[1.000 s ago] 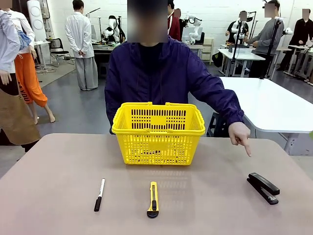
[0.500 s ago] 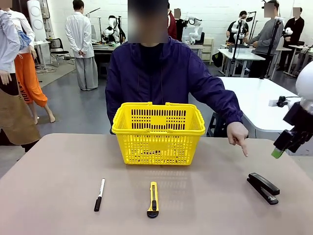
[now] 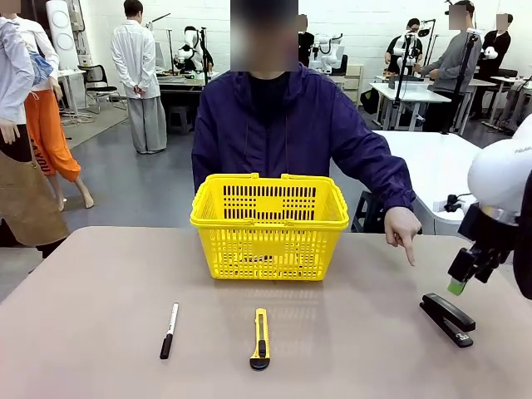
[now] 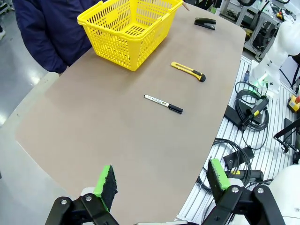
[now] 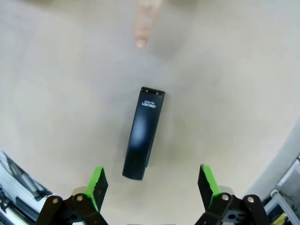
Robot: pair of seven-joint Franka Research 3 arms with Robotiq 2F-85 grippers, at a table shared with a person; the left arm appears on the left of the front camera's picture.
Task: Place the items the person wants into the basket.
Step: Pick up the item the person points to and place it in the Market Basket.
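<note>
A black stapler [image 3: 447,318] lies at the table's right side. The person [image 3: 291,133] sits behind the yellow basket [image 3: 268,224] and points a finger [image 3: 407,249] down toward the stapler. My right gripper [image 3: 459,281] hangs open just above and to the right of it. In the right wrist view the stapler [image 5: 143,139] lies below and between the spread fingers of that gripper [image 5: 153,183], apart from both, with the person's fingertip [image 5: 144,28] beyond it. My left gripper [image 4: 161,177] stands open, high over the table's left edge, far from the basket [image 4: 129,28] and the stapler [image 4: 205,22].
A white marker with a black cap [image 3: 169,330] and a yellow-and-black box cutter [image 3: 261,338] lie in front of the basket. The left wrist view has the marker [image 4: 163,103] and the cutter [image 4: 188,71], plus cables [image 4: 248,117] on the slatted metal platform past the table edge.
My right arm has come in from the right and dropped down to just above the stapler. The person's pointing hand has drawn back slightly. Nothing on the table has moved.
</note>
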